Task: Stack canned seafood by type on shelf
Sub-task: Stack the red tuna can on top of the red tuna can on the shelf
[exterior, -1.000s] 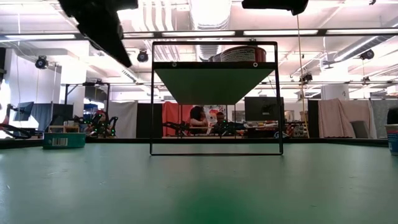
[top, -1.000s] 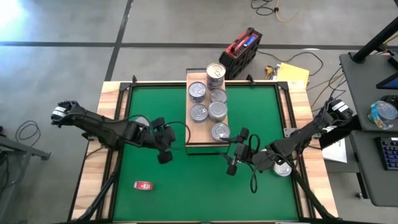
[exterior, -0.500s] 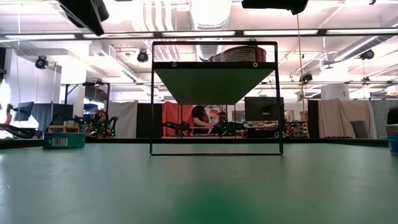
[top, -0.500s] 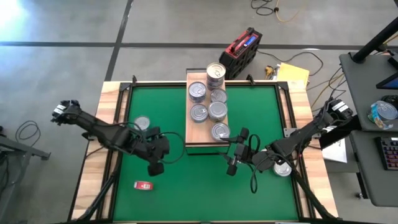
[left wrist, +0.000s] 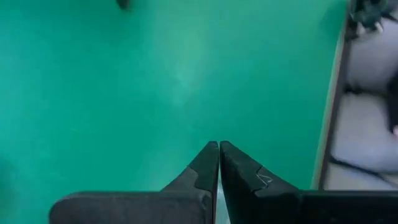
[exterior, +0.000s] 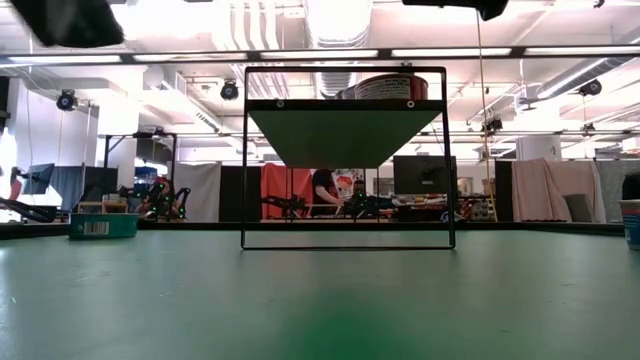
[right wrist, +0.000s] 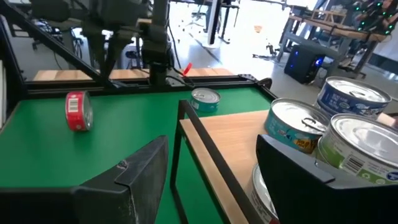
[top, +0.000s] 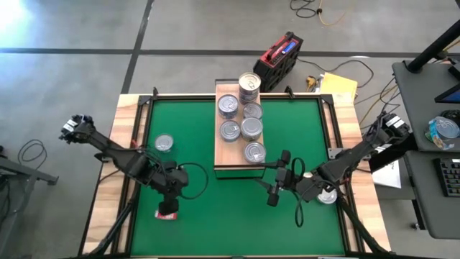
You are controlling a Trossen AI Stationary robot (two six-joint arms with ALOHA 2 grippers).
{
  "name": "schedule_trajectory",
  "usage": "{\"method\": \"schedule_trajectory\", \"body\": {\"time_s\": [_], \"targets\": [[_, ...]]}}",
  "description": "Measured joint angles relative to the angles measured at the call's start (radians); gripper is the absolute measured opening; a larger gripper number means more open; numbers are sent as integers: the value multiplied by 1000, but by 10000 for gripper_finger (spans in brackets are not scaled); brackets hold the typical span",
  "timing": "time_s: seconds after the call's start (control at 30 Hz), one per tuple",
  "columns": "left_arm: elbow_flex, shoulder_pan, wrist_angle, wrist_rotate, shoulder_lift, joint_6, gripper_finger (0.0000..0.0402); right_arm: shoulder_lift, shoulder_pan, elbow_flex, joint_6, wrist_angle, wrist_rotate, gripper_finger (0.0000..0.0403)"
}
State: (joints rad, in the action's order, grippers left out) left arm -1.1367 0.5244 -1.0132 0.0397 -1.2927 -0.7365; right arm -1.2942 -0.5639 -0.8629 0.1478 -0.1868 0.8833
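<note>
The light-wood shelf (top: 220,155) stands at the mat's middle far side and carries several silver-lidded tins (top: 251,128), two of them stacked at its far end (top: 249,85). One tin (top: 164,143) lies on the mat at the left. Another (top: 327,194) lies by my right arm. My left gripper (top: 170,205) is shut and empty, over the small red flat object (top: 165,214); its wrist view (left wrist: 218,146) shows mostly mat. My right gripper (top: 278,177) is open and empty, level beside the shelf's near right corner (right wrist: 211,149).
The green mat (top: 215,216) has a wooden border (top: 122,144). In the low view the shelf's dark frame (exterior: 345,245) stands mid-table. A red case (top: 280,57) and yellow papers (top: 338,85) lie beyond the far edge. People sit in the room behind.
My left gripper has gone from beside the shelf's near left corner toward the table's near edge and a little left, ending over the red flat object. My right gripper has barely moved.
</note>
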Motion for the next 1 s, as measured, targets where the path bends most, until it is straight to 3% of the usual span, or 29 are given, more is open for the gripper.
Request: {"method": "schedule_trajectory", "body": {"time_s": [0.3, 0.43, 0.77, 1.0], "targets": [[0, 81, -5, -124, -39, -36, 27, 4, -8, 0, 18, 19, 0, 237], [0, 120, -6, -162, -73, -49, 72, 4, -8, 0, 19, 19, -1, 242], [0, 212, -13, -163, -177, -140, 227, 8, -41, 0, 23, 20, -2, 235], [0, 265, -56, -192, -227, -201, 264, 17, -74, -22, 14, 21, 6, 235]]}}
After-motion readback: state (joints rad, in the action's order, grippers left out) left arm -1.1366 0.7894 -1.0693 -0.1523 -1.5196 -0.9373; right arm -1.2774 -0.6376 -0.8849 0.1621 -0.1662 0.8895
